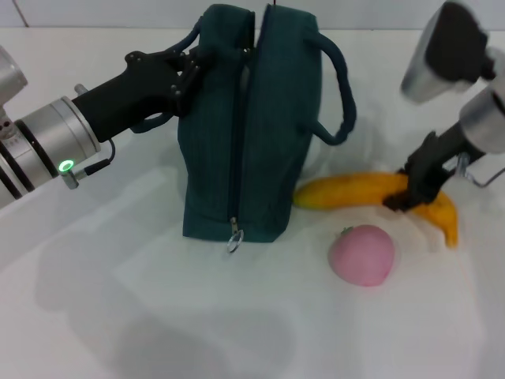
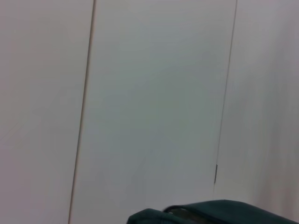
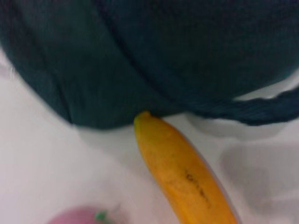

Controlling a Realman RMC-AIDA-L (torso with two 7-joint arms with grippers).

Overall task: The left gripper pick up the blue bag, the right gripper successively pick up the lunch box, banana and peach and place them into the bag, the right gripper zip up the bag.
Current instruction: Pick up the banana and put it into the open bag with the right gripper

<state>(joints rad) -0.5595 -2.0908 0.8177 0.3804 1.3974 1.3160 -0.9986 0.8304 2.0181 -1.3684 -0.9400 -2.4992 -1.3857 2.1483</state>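
Banana (image 1: 371, 192) lies on the table (image 1: 158, 316), its middle between the closing right gripper (image 1: 410, 193) jaws; curved, firm, smooth-skinned, probably light. Peach (image 1: 362, 254) sits just below them. Left gripper (image 1: 185, 75) jaws clamp the bag (image 1: 252, 126) rim.

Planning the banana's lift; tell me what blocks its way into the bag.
Nothing visible blocks it. The right gripper is already closing on the banana, the bag stands beside it, top unzipped, held by the left gripper. The peach lies nearer, aside.
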